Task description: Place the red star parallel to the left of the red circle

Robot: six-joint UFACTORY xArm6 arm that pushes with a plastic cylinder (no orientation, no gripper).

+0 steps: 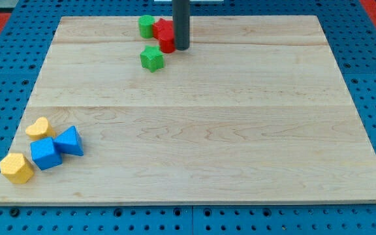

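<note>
Two red blocks sit pressed together near the view's top centre. The upper one [161, 28] and the lower one [167, 44] overlap in the view. The upper one is the star and the lower one the circle. My tip [182, 47] is on the board right against the right side of the lower red block. The rod hides part of the red blocks' right edge.
A green round block [147, 26] touches the red blocks on their left. A green star [152, 58] lies just below them. At the board's [240, 143] bottom left are a yellow heart [39, 127], a blue triangle [69, 141], a blue cube [46, 154] and a yellow hexagon [16, 168].
</note>
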